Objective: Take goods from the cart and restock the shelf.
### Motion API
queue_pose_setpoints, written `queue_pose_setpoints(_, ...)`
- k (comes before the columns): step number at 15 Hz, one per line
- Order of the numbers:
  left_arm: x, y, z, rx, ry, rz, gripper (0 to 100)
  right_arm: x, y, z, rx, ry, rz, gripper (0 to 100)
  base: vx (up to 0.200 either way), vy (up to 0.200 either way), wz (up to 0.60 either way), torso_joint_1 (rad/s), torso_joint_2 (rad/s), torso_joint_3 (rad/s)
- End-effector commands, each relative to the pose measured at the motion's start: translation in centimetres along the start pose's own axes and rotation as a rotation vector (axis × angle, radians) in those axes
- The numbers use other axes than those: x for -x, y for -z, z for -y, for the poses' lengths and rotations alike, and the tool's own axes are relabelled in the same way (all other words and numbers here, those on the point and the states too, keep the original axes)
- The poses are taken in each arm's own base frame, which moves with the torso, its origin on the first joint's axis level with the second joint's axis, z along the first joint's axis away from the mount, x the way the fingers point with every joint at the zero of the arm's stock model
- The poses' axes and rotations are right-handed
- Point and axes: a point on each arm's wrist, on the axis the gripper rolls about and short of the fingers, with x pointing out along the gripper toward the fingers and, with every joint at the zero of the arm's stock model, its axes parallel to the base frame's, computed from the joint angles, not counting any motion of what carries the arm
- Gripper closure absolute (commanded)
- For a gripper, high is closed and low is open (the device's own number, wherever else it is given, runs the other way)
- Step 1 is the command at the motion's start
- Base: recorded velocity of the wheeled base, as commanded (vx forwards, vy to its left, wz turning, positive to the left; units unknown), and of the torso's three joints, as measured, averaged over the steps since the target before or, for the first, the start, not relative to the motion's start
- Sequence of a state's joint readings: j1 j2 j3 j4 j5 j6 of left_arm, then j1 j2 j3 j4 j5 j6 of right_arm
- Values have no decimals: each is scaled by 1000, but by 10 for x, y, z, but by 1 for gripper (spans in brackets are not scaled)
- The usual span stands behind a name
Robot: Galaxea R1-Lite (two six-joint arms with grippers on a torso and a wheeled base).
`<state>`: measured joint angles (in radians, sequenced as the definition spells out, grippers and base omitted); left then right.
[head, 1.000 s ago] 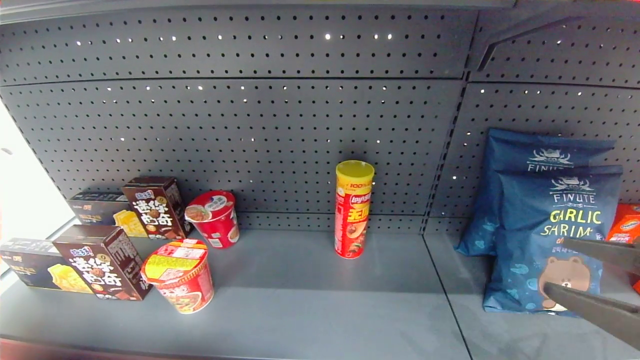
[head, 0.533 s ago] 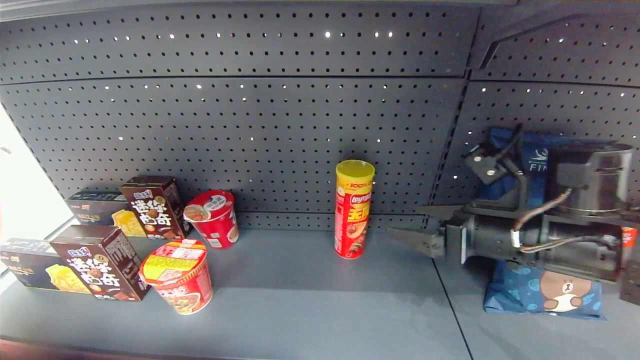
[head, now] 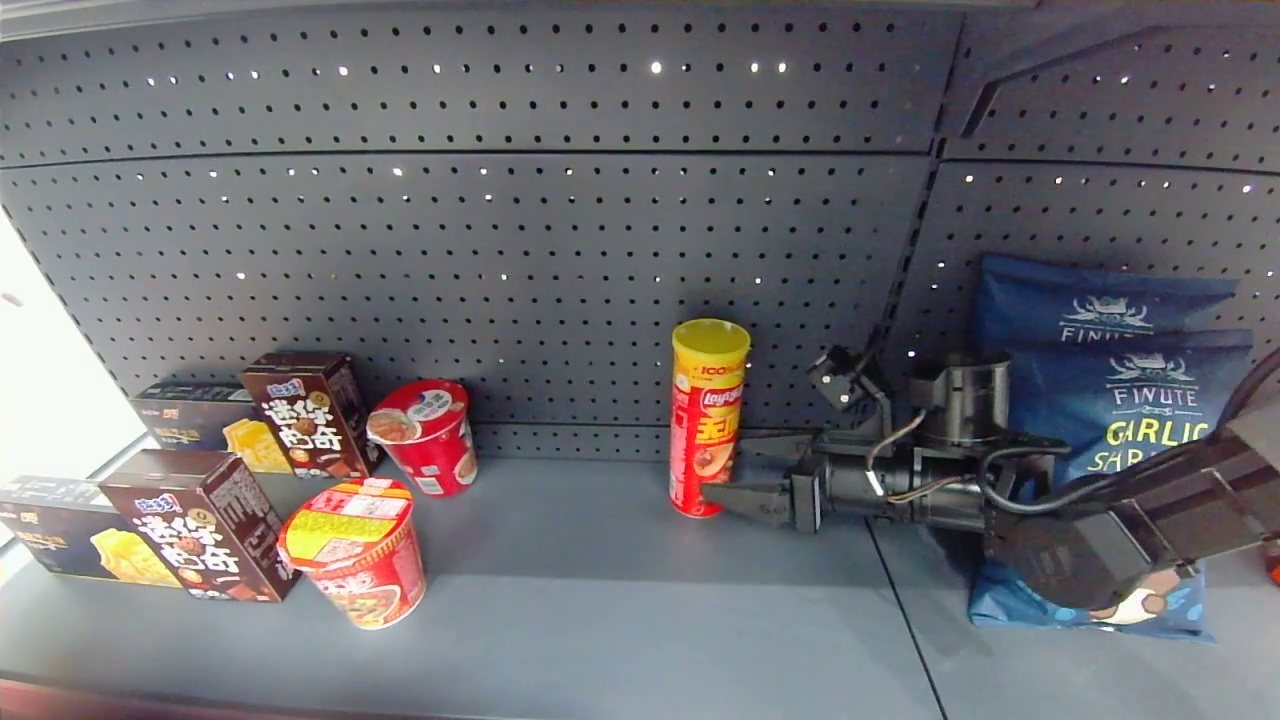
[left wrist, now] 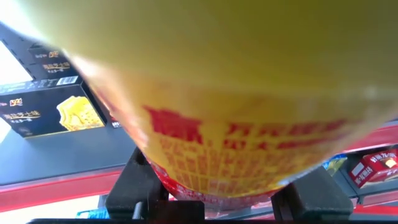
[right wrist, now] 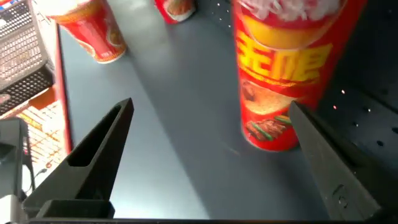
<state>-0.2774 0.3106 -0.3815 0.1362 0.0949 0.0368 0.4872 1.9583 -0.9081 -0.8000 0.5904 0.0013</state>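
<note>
Right gripper (right wrist: 208,118), jaws apart, at can (head: 707,420); left gripper (left wrist: 224,193) clamps another can.
I judge a finger nudge could topple the can.

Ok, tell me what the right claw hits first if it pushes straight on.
The upright chip can, low on its body. The open right claw points at it from close by; probably one finger touches first.

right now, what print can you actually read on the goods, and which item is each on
"GARLIC": front blue snack bag.
Tall red crisp can with yellow lid: large Chinese characters, not surely readable.
Dark brown cardboard boxes: the same.
Red noodle cups on the shelf: too small.
Yellow-and-red crisp can in the left gripper: blurred.
</note>
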Motion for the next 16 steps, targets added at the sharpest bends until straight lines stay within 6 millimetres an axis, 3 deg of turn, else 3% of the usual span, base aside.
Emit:
queue_pose_setpoints(1,1,1,0,1,0,7,100,-13,18,14,-28,3,-35,0,0,0,0,0,0,0)
queue_pose_setpoints(6,2,9,0,-2,0,-1,100,-29,23,30,-22,-17,-18,0,0,0,0,0,0,0)
queue_pose_setpoints(11,12,21,0,-8,-6,-38,100,-58,29,45,-14,24,-5,0,0,0,0,0,0,0)
queue_pose_setpoints(16,22,32,-1,-9,-9,-51,100,-66,37,54,-24,33,-11,0,0,0,0,0,0,0)
